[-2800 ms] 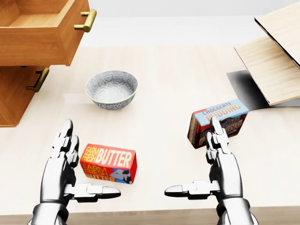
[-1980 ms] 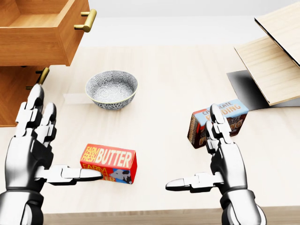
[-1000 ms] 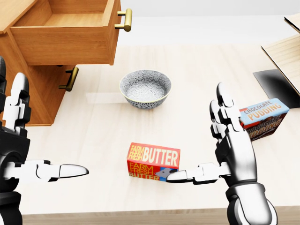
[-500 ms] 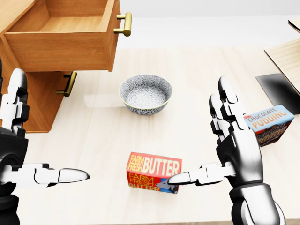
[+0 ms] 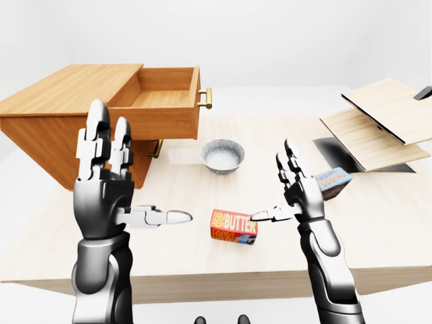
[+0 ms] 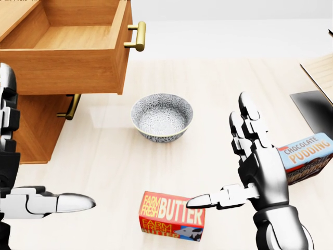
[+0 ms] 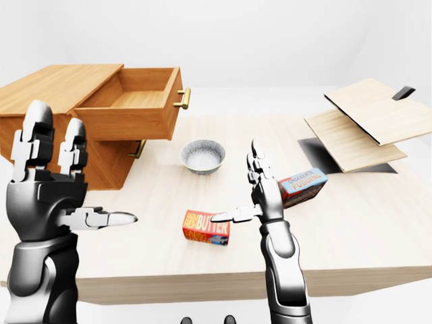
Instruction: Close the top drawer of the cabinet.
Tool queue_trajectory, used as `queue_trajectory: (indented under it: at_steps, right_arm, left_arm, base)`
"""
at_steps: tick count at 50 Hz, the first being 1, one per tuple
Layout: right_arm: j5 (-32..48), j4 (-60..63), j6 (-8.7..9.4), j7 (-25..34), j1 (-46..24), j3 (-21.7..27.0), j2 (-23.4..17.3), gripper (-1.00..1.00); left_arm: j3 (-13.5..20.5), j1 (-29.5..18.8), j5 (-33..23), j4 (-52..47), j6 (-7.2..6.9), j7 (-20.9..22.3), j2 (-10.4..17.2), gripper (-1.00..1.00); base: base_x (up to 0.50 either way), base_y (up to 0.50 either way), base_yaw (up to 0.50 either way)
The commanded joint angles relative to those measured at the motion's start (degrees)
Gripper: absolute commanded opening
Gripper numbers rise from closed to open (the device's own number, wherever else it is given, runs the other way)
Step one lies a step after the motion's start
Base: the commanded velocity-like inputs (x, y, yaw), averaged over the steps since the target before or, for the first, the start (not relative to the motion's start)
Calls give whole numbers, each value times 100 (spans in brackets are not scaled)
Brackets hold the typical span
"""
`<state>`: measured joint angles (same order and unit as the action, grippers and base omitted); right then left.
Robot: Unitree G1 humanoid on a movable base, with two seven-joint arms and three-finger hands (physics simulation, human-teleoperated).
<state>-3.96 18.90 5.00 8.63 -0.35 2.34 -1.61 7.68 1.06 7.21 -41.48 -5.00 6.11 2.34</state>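
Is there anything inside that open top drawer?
The top drawer looks empty: only its bare wooden floor shows. The strip of floor just behind its near wall is hidden in every view, so something small there cannot be ruled out.

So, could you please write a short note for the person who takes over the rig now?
Left robot hand: open, empty, raised beside the cabinet, touching nothing.
Right robot hand: open, empty, above the table, between the butter box and the chocolate pudding box.
Top drawer: pulled fully out and empty, its brass handle facing the bowl. The lower drawer is closed.
Done: nothing on the drawer yet.
Left: bring a hand to the drawer's face and push it in.
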Motion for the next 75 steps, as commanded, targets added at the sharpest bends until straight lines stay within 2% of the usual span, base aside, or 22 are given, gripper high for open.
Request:
queue_trajectory:
  at_steps: [1,9,19,26,39,44,49,56,60,67,75]
  right_arm:
    - [-12,-92,0,20,18,8,-1,100]
    - [-28,-116,0,14,13,24,-5,100]
    - [-35,-131,0,26,44,26,-5,100]
    - [-28,-58,0,17,75,19,-2,100]
    - [126,-102,0,-27,116,-29,10,100]
    - [169,-105,0,-37,157,-43,19,100]
    - [176,-44,0,-8,273,-35,21,100]
    - [187,101,0,23,358,-33,21,100]
    - [198,159,0,29,375,-21,22,100]
    - [227,383,0,21,406,-47,32,100]
    - [251,584,0,19,432,-58,33,100]
  left_arm:
    - [112,92,183,-948,0,-18,-12,100]
    - [236,39,331,-1548,0,-62,8,100]
    - [286,-50,362,-1754,0,-120,36,100]
    - [318,-103,348,-1662,0,-138,47,100]
    - [182,-195,163,-1502,0,-121,68,100]
    - [53,-448,34,-1196,0,-185,107,100]
    - [-68,-1134,21,-396,0,-339,183,100]
    - [-387,-1846,-350,634,0,-451,215,100]
    - [-573,-2287,-556,1168,0,-470,139,100]
    - [-903,-2752,-901,1670,0,-425,-107,100]
    - [-1121,-3018,-1204,2361,0,-307,-380,100]
  base:
    - [17,0,0]
    - [17,0,0]
    - [17,0,0]
    - [17,0,0]
    - [7,0,0]
    - [0,0,0]
    - [0,0,0]
    - [0,0,0]
    - [0,0,0]
    - [0,0,0]
    - [0,0,0]
